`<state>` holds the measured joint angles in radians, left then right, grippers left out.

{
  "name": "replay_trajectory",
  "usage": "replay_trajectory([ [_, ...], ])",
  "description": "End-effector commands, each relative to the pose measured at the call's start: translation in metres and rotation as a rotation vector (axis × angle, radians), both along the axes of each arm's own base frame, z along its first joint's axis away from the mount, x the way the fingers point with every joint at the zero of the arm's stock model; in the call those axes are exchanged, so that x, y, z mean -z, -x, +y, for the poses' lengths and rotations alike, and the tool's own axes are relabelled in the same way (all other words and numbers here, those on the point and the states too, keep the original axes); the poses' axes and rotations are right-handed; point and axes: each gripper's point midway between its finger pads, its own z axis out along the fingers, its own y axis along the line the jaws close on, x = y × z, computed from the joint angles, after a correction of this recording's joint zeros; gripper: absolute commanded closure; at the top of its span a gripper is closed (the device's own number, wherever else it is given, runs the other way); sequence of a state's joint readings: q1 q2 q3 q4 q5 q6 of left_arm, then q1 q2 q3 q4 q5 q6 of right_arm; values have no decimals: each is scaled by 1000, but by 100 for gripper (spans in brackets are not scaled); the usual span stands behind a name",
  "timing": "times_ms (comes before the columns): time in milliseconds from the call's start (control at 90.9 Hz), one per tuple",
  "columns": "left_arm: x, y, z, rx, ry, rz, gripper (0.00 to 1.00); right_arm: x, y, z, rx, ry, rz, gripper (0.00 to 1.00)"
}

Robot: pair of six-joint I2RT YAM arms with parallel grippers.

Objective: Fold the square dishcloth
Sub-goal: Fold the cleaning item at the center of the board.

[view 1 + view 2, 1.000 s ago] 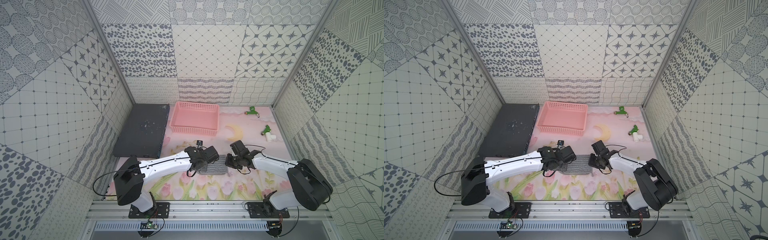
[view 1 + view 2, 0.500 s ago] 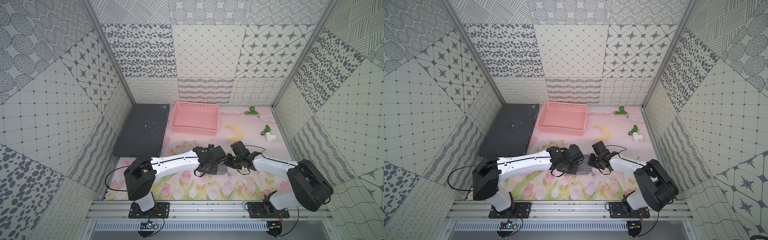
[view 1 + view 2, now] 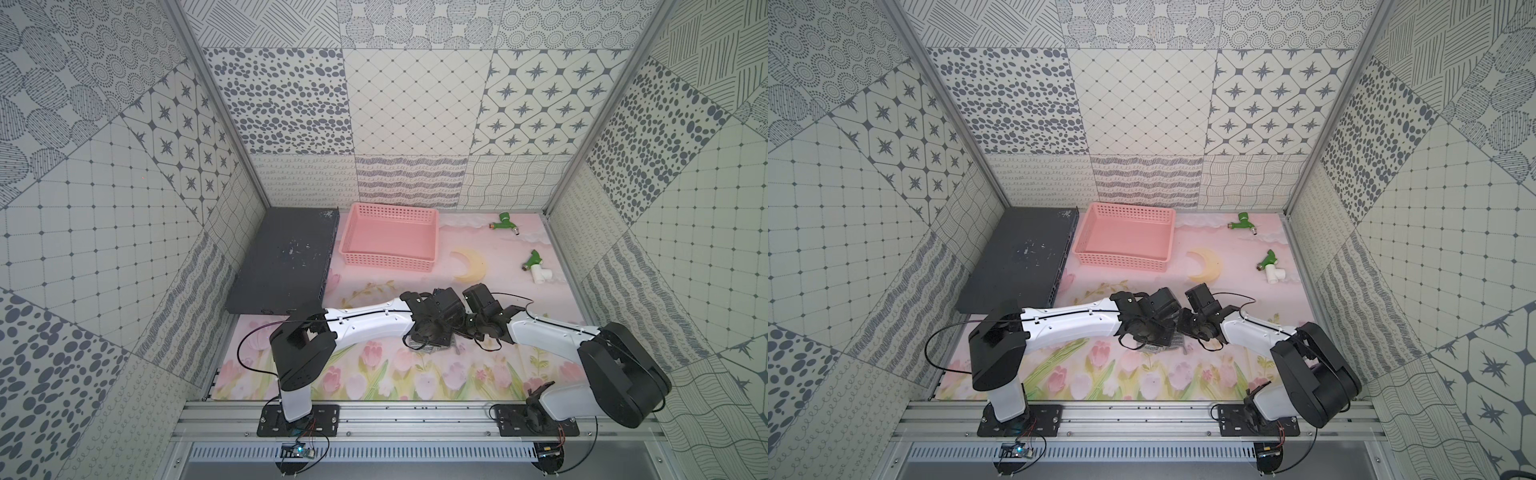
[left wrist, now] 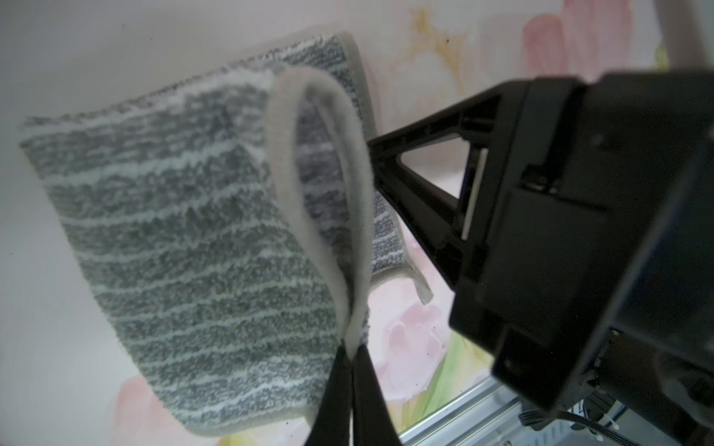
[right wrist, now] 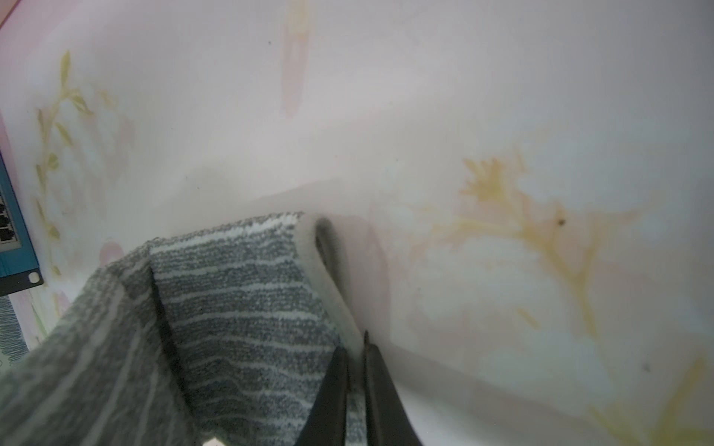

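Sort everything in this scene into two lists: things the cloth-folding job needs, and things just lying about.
In the job: square dishcloth, pinched at its hem by the left hand and the right hand.

Lying about: pink basket, dark grey box, green tap, green-and-white pipe fitting.

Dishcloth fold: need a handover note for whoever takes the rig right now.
Left gripper: shut on the square dishcloth, pinching its pale hem.
Right gripper: shut on the same cloth's hem at another spot.
Cloth: on the floral mat, near the middle and apart from the pink basket. It is mostly hidden under both wrists in both top views.
Done: one part is doubled over a lower layer, with the hem arched up, not flat.
Left: lay the held edge down on the lower layer, line up the edges, release both grippers, then probably check whether another fold is needed.
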<state>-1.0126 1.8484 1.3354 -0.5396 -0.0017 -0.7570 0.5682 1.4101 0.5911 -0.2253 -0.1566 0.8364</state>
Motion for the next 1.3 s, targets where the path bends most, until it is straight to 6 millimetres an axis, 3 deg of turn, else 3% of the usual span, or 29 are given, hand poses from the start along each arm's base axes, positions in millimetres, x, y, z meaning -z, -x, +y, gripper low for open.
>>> replay_trajectory([
  [0, -3, -10, -18, -43, 103, 40, 100, -5, -1, 2, 3, -19, -23, 86],
  [737, 14, -29, -33, -145, 226, 115, 100, 0, -3, 7, 5, -35, -12, 86],
  [1166, 29, -34, -32, -182, 242, 141, 100, 3, -3, 6, 7, -30, -8, 85],
  [1287, 35, -35, -33, -198, 264, 155, 91, 4, -2, 5, 9, -25, -9, 85],
])
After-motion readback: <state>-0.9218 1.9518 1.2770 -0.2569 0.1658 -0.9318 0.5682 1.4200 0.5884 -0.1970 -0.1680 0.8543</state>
